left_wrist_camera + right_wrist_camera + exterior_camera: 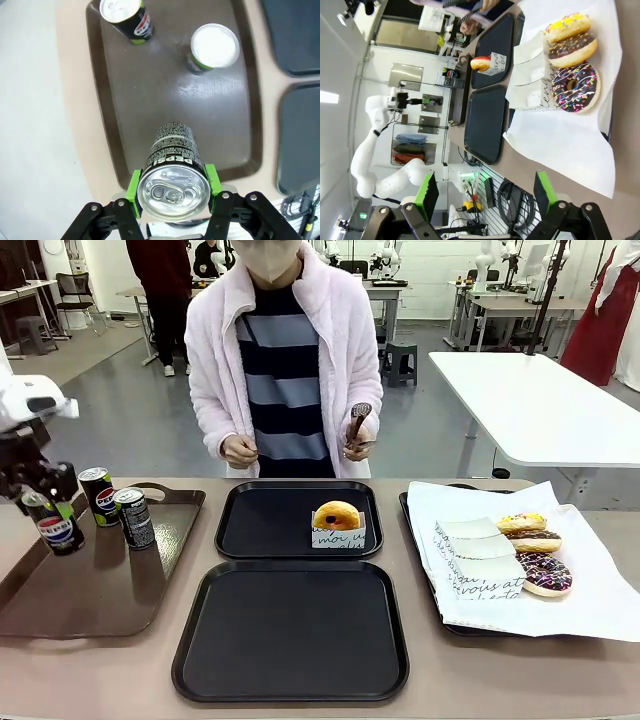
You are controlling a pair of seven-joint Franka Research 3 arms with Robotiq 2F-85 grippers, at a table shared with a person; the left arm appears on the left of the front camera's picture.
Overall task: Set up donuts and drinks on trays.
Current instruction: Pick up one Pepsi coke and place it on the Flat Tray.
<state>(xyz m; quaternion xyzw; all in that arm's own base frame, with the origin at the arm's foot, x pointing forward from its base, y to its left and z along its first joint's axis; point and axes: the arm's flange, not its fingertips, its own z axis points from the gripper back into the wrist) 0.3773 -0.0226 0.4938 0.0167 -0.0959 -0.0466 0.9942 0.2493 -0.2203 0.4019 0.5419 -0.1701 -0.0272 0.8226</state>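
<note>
Left wrist view: left gripper (172, 187) clamped on Pepsi can (172, 150), apparently lifted over brown tray (107, 125). 2 other cans (212, 47) stand there. Step: moving drink to black tray. Next: swing right, set can upright beside donut (338, 514) on far black tray (262, 530). Right gripper (487, 195) wide open, empty.

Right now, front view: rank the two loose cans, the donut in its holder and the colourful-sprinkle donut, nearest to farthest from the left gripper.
1. Rear can and front can, brown tray, just right of the left gripper holding a third can: too close to call.
2. Donut in holder, far black tray, middle.
3. Colourful-sprinkle donut, white paper, far right.
</note>
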